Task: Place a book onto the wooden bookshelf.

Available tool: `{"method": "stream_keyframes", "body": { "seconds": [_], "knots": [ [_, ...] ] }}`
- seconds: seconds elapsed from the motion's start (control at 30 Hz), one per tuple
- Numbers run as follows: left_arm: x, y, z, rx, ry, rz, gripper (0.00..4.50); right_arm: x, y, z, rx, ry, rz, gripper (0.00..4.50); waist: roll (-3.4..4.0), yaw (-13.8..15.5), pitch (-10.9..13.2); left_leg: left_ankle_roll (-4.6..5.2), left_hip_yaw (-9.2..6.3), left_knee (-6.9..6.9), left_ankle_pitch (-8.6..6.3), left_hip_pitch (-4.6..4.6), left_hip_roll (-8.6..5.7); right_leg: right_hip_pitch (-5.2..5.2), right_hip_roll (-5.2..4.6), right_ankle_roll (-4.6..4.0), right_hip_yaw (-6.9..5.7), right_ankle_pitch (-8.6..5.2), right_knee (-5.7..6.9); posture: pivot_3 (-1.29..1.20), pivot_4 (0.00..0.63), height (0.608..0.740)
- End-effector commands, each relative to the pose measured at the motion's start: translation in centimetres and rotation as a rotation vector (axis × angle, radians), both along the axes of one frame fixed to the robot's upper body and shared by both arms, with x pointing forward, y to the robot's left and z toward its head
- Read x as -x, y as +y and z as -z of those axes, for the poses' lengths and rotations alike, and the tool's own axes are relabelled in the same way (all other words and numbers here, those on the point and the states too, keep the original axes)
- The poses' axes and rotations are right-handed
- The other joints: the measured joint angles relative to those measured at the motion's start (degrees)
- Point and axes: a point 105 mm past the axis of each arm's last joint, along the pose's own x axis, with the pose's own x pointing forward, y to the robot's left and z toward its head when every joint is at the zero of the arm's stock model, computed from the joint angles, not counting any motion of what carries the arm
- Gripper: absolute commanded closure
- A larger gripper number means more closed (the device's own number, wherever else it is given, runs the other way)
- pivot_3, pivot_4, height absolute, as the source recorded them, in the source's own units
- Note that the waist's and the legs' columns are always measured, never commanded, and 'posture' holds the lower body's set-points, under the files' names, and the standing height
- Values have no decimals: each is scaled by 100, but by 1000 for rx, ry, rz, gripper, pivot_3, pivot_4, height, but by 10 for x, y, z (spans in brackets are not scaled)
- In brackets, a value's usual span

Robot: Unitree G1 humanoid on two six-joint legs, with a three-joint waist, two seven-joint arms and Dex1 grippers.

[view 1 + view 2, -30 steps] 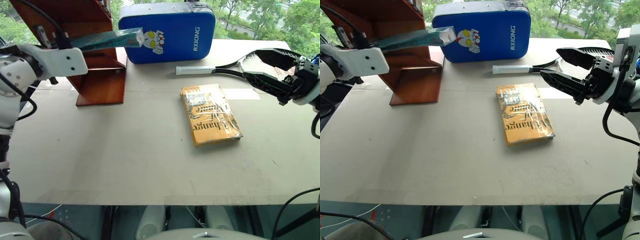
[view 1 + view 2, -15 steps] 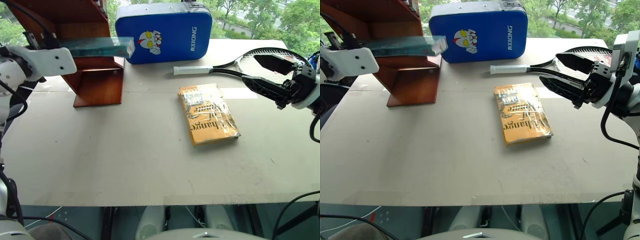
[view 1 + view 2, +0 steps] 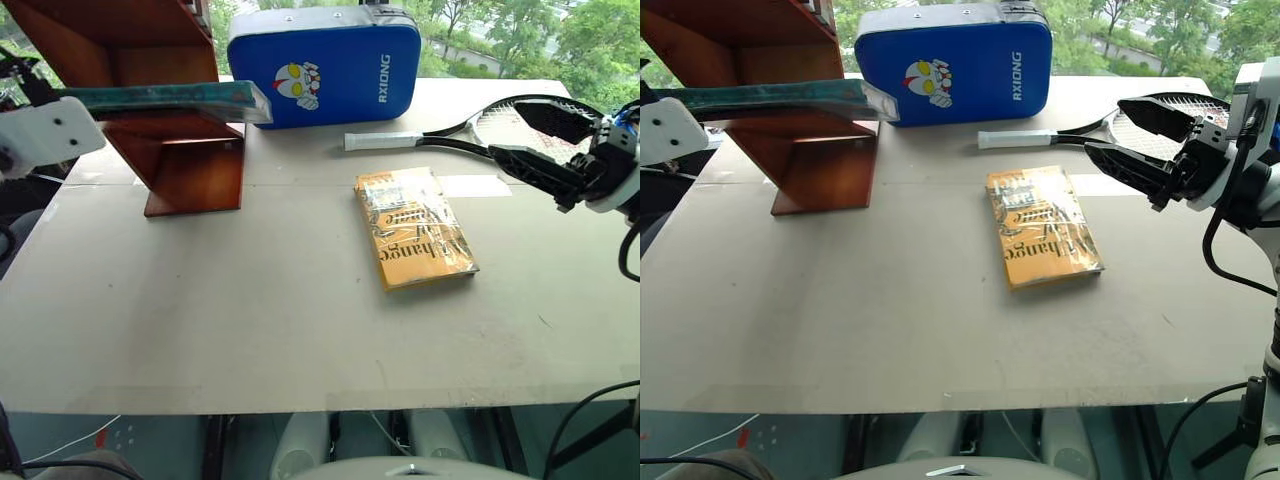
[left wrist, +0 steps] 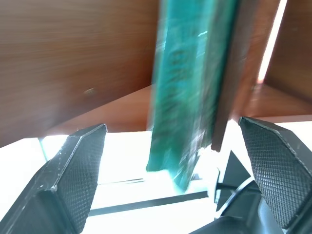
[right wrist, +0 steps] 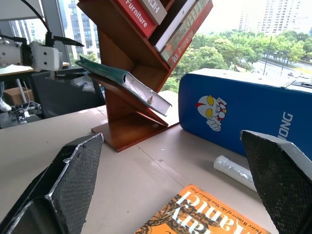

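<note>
The teal-green book (image 3: 165, 97) in glossy wrap lies on a slanted board of the reddish-brown wooden bookshelf (image 3: 190, 165), one corner jutting out toward the blue case. The right wrist view also has the book (image 5: 124, 80) resting on that board. My left gripper (image 4: 170, 126) is open at the shelf's left side. Its two fingers stand wide apart on either side of the book's edge without touching it. My right gripper (image 3: 508, 128) hovers open and empty at the far right, above the racket's head.
A yellow-orange book (image 3: 415, 228) lies flat mid-table. A blue padded case (image 3: 325, 60) stands behind, next to the shelf. A racket (image 3: 440, 140) with a white handle lies at the back right. More books (image 5: 146, 9) lean in the shelf's upper slots. The grey table (image 3: 250, 300) stretches forward.
My left gripper has opened, let go of the book and drawn back to the left. The book now rests on the shelf board. The right arm has kept still.
</note>
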Motion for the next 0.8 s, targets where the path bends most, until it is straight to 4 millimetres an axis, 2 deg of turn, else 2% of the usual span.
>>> {"method": "stream_keyframes", "body": {
  "seconds": [0.03,0.17,0.27,0.33,0.47,0.5,0.57,0.63,0.7,0.8],
  "knots": [
    [27,-33,-40,66,-231,202,33,-1,5,-2,6,-46,-21,0,-3,7,-2,0,0,0,0,0,0,0,-6,0,2,0,0,0,150,740],
    [30,-70,11,253,-64,410,33,0,0,15,22,-25,-1,0,18,27,-13,0,1,1,0,1,1,1,-22,0,7,0,-1,0,150,740],
    [33,-88,35,497,-24,501,33,1,-7,40,45,-1,67,0,11,44,-13,-1,-5,-2,0,1,4,3,-20,-1,2,0,-3,0,150,740],
    [34,-106,61,684,68,567,33,3,-18,63,33,41,137,0,3,58,-17,-1,-7,5,0,-2,7,2,-16,-1,1,0,0,0,150,740],
    [48,-150,142,1129,415,632,33,12,-51,127,125,109,297,0,8,111,-24,-1,3,12,0,11,3,11,-21,0,16,0,7,0,150,740],
    [55,-160,161,1182,493,623,33,18,-58,143,158,134,320,0,6,118,-30,-1,5,13,0,16,2,14,-20,-1,19,0,0,0,150,740],
    [65,-168,189,1236,573,562,33,28,-68,167,202,184,338,0,5,115,-30,0,6,12,-1,27,2,20,-19,-1,22,0,-11,0,150,740],
    [71,-176,208,1318,617,498,33,35,-81,185,198,241,389,0,4,116,-29,-1,10,11,0,41,4,23,-11,-3,30,-1,-1,0,150,740],
    [75,-184,221,1406,645,453,33,42,-91,202,214,281,418,0,8,112,-28,0,13,5,-1,93,8,64,-9,-6,38,-2,10,0,150,740],
    [79,-195,234,1432,684,456,33,54,-101,223,238,336,418,0,15,112,-31,27,14,-12,-17,192,10,151,-10,-14,48,-6,4,0,150,740]
  ]
}}
